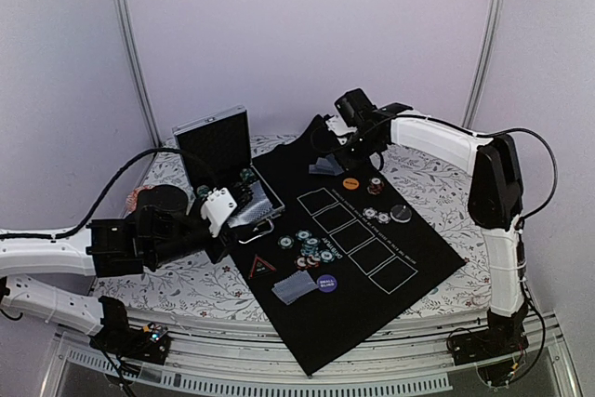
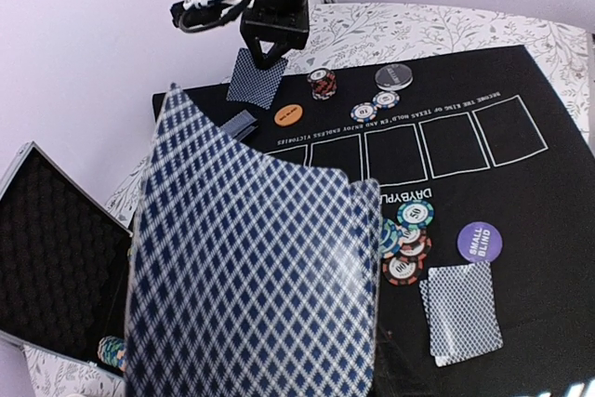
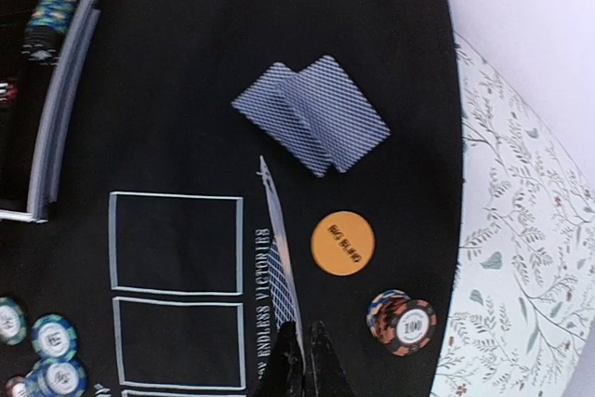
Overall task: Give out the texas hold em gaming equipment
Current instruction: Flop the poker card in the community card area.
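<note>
The floral-patterned table point(image 1: 423, 188) carried a black mat point(image 1: 316, 323) laid askew from far edge to near edge, and an open silver case point(image 1: 212, 121) toward the far-left corner, standing on the mat.

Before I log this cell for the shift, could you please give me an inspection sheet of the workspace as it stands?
Surface: black mat on floral tablecloth.
Job's things: chip pile mid-mat; far card pair and near card pair face down; orange button; purple button.
Clutter: silver case open, case chips inside.
Grippers: left gripper holds left-held cards; right gripper pinches right-held card.
Cables: black cable loops over the left arm, off the mat.
Surroundings: plain walls; metal posts and a metal rail.
</note>
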`<state>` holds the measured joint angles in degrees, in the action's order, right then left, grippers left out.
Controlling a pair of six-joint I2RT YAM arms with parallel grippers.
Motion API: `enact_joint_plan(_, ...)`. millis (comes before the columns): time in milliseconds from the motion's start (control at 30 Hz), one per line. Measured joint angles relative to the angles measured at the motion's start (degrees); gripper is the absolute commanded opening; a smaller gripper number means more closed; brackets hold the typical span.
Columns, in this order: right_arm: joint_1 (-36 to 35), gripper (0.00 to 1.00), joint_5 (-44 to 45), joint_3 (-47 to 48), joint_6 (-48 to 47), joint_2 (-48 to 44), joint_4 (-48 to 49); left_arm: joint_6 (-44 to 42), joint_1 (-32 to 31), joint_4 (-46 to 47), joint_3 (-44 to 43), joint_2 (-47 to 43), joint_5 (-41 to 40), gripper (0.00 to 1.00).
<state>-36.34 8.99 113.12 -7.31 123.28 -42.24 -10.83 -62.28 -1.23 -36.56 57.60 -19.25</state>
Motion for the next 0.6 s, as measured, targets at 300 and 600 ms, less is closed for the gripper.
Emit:
enact_joint_plan(300, -0.76, 0.02, 17.55, 5.6, -0.22, 9.75, -1.55, 0.44, -0.02, -0.17, 1.16, -1.53, -0.55, 0.38)
enact_joint_plan(600, -6.14, 0.03, 18.97, 10.84, -0.52, 20.63, -4.72, 0.61, -0.02, -0.26, 1.4, -1.75, -0.66, 0.38)
